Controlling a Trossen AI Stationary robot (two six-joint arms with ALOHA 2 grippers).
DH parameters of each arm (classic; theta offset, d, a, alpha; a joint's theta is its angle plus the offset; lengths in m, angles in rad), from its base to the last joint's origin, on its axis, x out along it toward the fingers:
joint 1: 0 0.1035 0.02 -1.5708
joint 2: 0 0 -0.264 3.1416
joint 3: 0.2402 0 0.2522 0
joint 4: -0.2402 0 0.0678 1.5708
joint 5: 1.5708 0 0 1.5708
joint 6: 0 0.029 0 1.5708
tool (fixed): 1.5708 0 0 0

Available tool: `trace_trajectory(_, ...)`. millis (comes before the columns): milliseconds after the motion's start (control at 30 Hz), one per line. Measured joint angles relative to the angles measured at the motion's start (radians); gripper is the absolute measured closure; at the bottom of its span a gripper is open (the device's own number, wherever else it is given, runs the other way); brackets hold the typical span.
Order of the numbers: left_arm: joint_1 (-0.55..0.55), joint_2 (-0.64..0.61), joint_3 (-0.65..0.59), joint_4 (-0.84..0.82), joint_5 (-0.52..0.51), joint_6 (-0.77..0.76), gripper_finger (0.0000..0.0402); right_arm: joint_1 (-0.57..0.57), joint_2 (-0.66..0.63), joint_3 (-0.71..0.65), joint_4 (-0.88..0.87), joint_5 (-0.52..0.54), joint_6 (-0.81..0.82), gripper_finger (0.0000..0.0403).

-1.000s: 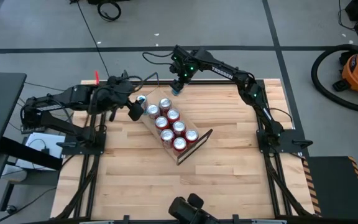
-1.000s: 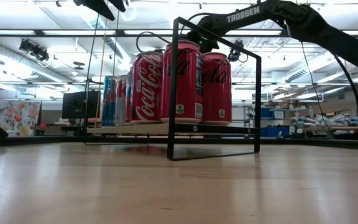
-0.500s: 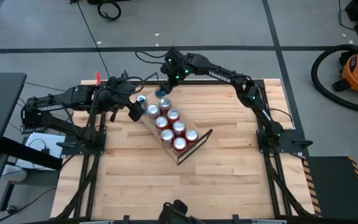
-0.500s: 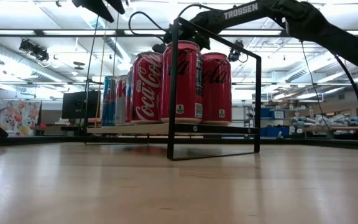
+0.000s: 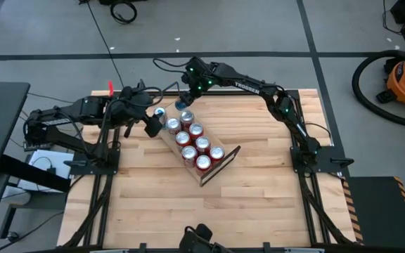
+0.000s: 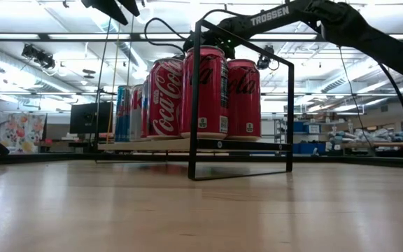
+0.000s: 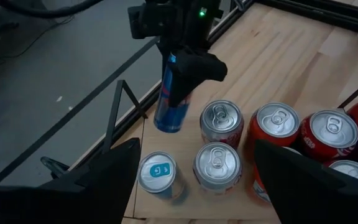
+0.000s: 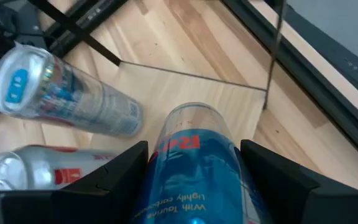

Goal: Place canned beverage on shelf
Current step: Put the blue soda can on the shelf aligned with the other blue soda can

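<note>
Blue can: a slim blue-and-silver beverage can (image 7: 168, 99), held above the far end of the shelf, just over the open corner beside the other slim can; it hangs a little tilted, clear of the plank.
Handling: probably light, rigid, thin-walled and smooth, so a hard squeeze could dent it and a loose one could let it slip; I judge the best hold is across the upper body, below the rim, where it is gripped now.
Right tool: the right tool (image 7: 182, 78) is clamped narrow on the blue can's upper part, reaching in from the far right of the counter (image 5: 259, 190).
Shelf: a light-wood plank with black wire end frames (image 5: 225, 163), lying diagonally mid-counter, its near end toward the right.
Shelf contents: red cola cans (image 5: 202, 163) in two rows fill most of it; silver-topped cans (image 7: 220, 165) sit toward the far end; one slim blue-topped can (image 7: 158, 173) stands at the far left corner. All are upright and close-packed.
Free spot: the far corner next to that slim can looks open; the fit seems tight, so the can should go down straight.
Left tool: the left tool (image 5: 151, 126) waits spread wide and empty at the far left end of the shelf, near the slim can.
</note>
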Motion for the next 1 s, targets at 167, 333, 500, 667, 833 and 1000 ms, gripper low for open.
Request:
trace_trajectory(167,0.000,0.000,0.000,0.000,0.000,0.001,0.0079,0.001,0.000,0.000,-0.001,-0.001,0.004,0.0151)
trace_trajectory(333,0.000,0.000,0.000,0.000,0.000,-0.001,0.0079,0.001,0.000,-0.026,0.007,-0.001,0.025,0.0151)
trace_trajectory(500,0.000,0.000,0.000,0.000,0.000,-0.009,0.0079,0.012,0.000,-0.045,0.009,0.000,0.028,0.0150)
trace_trajectory(667,0.000,0.000,0.000,0.000,0.000,-0.009,0.0079,0.033,0.000,-0.045,0.012,0.002,0.044,0.0150)
trace_trajectory(833,0.000,0.000,0.000,-0.001,0.000,-0.010,0.0079,0.044,-0.001,-0.044,0.011,0.047,0.041,0.0150)
trace_trajectory(1000,0.000,0.000,0.000,-0.001,0.000,0.034,0.0079,0.002,-0.006,0.045,-0.055,-0.033,0.062,0.0150)
